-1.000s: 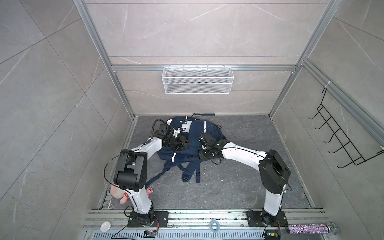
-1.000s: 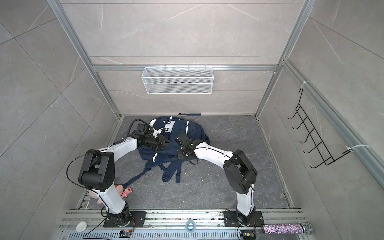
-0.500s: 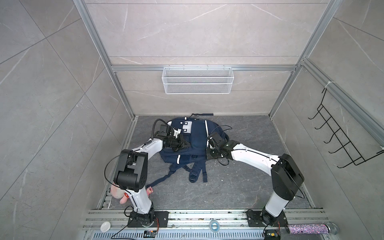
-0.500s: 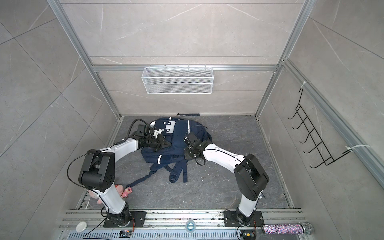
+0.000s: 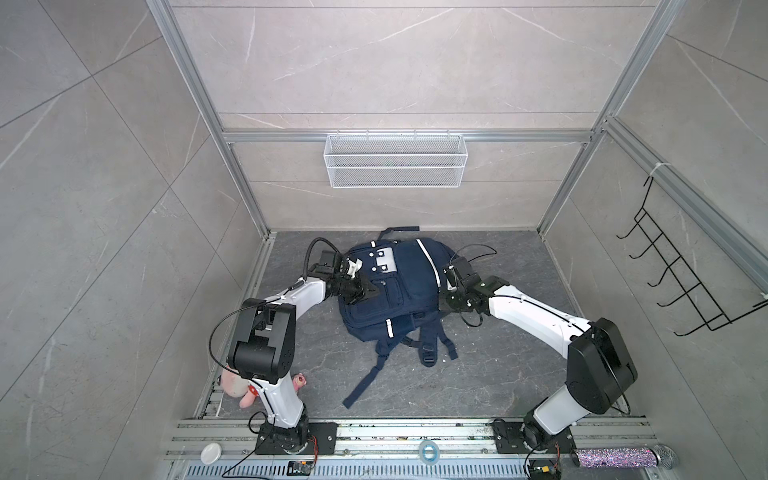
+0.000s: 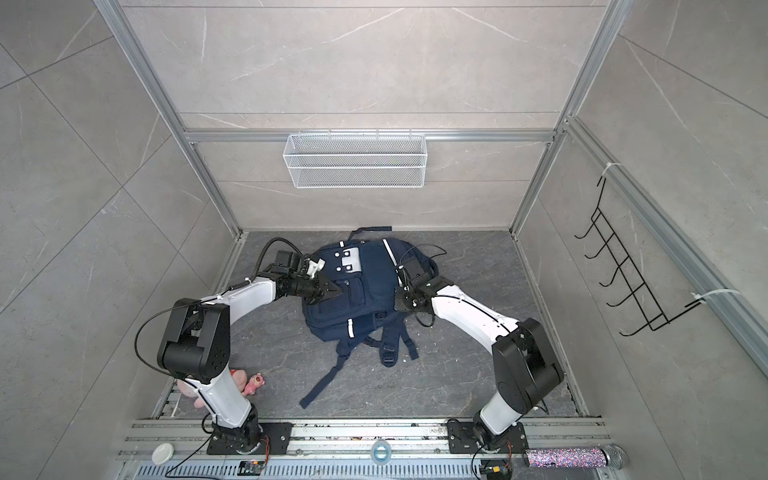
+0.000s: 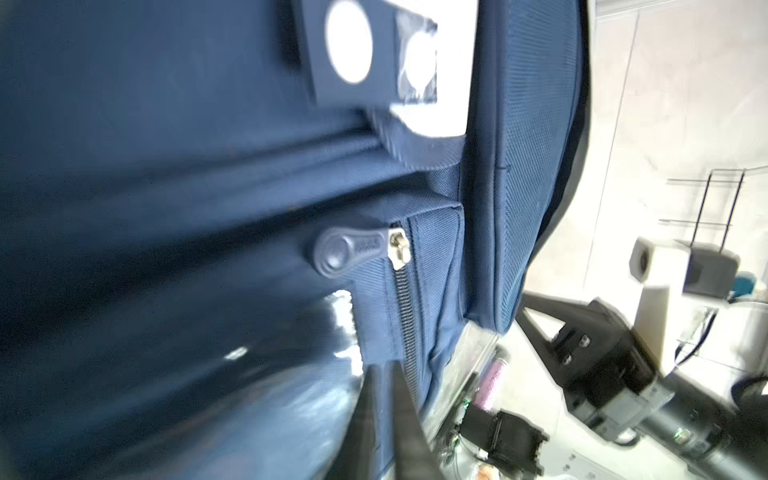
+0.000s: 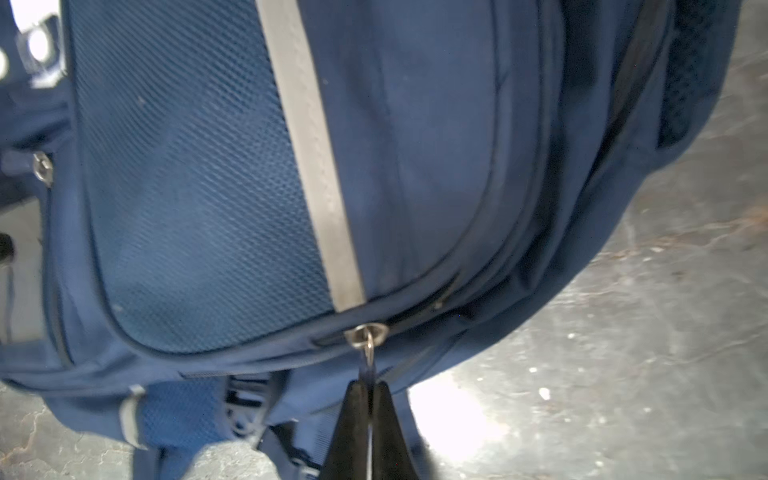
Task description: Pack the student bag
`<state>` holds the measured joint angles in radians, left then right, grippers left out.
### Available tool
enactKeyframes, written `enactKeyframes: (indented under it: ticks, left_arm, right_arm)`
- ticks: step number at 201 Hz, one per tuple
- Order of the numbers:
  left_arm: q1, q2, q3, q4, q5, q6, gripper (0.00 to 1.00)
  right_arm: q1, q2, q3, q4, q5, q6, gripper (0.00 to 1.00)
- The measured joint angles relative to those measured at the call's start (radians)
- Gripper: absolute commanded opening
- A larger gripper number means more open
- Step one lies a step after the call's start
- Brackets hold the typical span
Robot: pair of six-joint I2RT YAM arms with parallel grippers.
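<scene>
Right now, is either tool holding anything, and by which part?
The right tool pinches the bag's side zip pull by its end. The left tool sits by the pocket zip; the pocket pull lies free; whether it grips fabric cannot be told.

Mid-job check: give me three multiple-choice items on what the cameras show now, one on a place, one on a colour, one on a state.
1. Where does the plush toy lie?
A. on top of the bag
B. at the far wall
C. beside the left arm's base

2. What colour is the student bag?
A. navy blue
B. red
C. green

3. How is the right gripper?
A. wide open over bare floor
B. shut on a zipper pull
C. out of every view

Key: 1 C, both top views show the pink plush against that base. 2 A, the fabric is navy in every view. 3 B, the right wrist view shows the fingertips closed on the pull.
</scene>
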<state>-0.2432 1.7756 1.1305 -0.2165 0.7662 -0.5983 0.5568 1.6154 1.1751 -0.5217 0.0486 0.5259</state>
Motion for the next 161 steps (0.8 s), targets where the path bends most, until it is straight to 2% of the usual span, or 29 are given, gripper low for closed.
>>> enactKeyframes:
  ticks: [9,21,75,119,152,161]
  left_arm:
    - [-0.008,0.0,0.01,-0.012,0.0,0.007,0.5]
    - [-0.03,0.0,0.028,-0.022,0.001,0.005,0.54]
    - [-0.173,0.0,0.094,-0.047,-0.012,-0.047,0.55]
    - [-0.157,0.039,0.092,-0.052,-0.032,-0.11,0.49]
    - [-0.155,0.038,0.084,-0.062,-0.055,-0.117,0.49]
    - [-0.156,0.037,0.082,-0.064,-0.06,-0.117,0.41]
  right_arm:
    - [0.0,0.0,0.001,-0.002,-0.012,-0.02,0.0]
    - [0.008,0.0,0.002,-0.003,-0.029,-0.042,0.0]
    - [0.109,0.018,0.05,-0.016,-0.113,-0.111,0.0]
    - [0.157,0.021,0.048,0.004,-0.137,-0.107,0.0]
    - [0.175,0.021,0.032,0.026,-0.137,-0.088,0.0]
    - [0.177,0.021,0.025,0.033,-0.137,-0.082,0.0]
